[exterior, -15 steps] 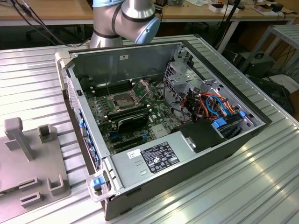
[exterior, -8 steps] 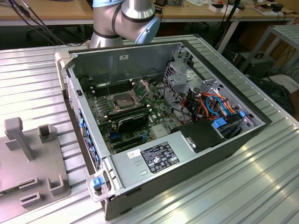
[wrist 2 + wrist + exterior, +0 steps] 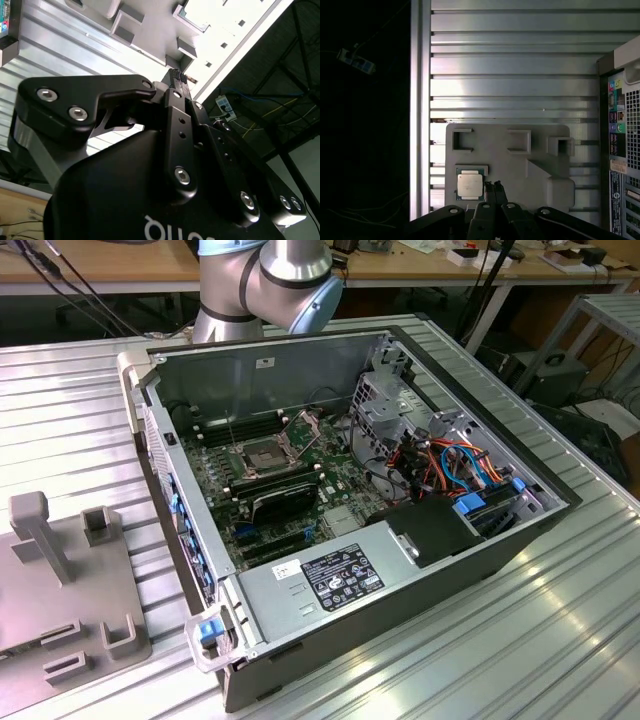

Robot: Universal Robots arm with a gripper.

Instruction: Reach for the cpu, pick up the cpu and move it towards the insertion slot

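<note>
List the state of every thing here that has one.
cpu: lying flat in a pocket of the grey tray, not gripped.
claw: shut, holding nothing, near the cpu.
computer case: open, side panel off.
socket: uncovered, hinged plate tipped up, looks empty.

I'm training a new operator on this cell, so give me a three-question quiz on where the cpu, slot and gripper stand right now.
1. True or false: the cpu sits in the slot.
2. Pick one. The gripper is: A) shut on the cpu; B) shut, holding nothing; C) open around the cpu.
3. Fill in: in the exterior view, the fixture lies on that view's ____ of the case.

Key: 1 false, the cpu lies on the fixture; 2 B; 3 left.
</note>
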